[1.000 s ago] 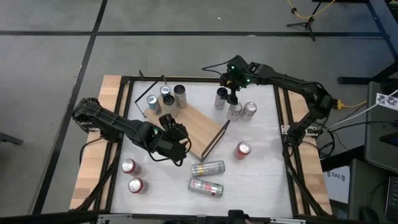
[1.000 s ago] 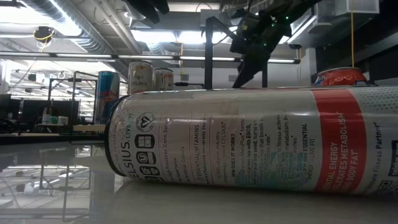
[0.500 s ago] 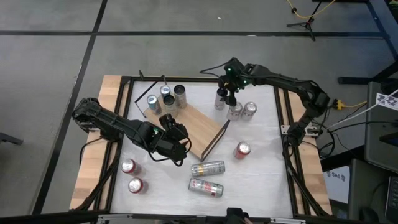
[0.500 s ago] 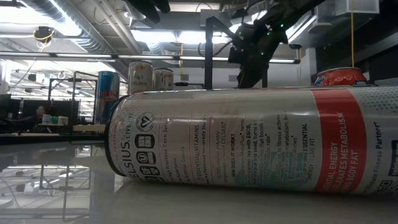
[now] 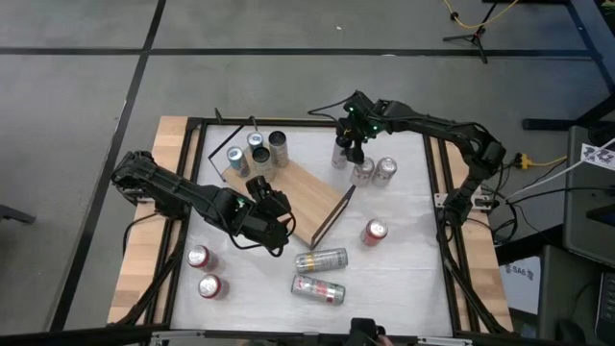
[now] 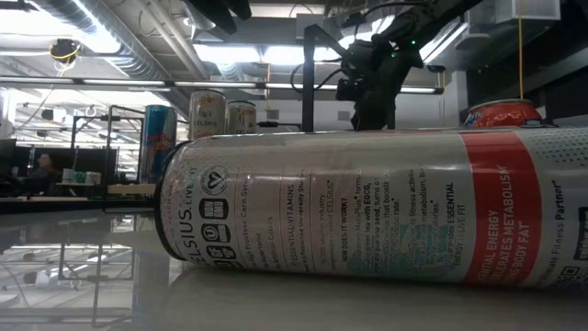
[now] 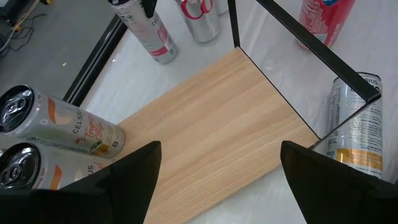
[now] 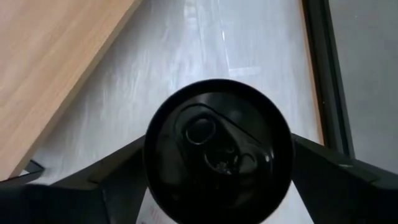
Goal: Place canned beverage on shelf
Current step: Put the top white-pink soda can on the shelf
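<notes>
Black can: a dark-topped can point(image 8: 217, 149) fills the middle of the right wrist view, standing upright on the white table point(image 5: 404, 279); in the high view it sits upper centre, beside two other cans point(image 5: 375, 170).
Right gripper: the right gripper point(image 5: 348, 144) hangs straight over that can, fingers spread wide to either side of it and not pinching it.
Shelf: the shelf point(image 5: 293, 197), a light wooden board on a thin black frame, lies at centre frame in the high view; four cans point(image 5: 256, 151) stand bunched at its upper-left end, the rest of the board bare.
Left gripper: the left gripper point(image 7: 217, 180) hovers over the board's lower-left part, fingers wide, holding nothing.
Other cans: two lie on their sides point(image 5: 320, 274) at lower centre, two red-topped ones point(image 5: 204, 272) stand lower left, one point(image 5: 374, 232) right of the shelf.
Doing the step well: I judge the grasp is next; lower until the fingers pass the rim, keep the can centred, close evenly, lift straight to spare its neighbours.
Hard to see: the can's sides and label are hidden from above; the low view is mostly blocked by a lying can point(image 6: 367, 207).
</notes>
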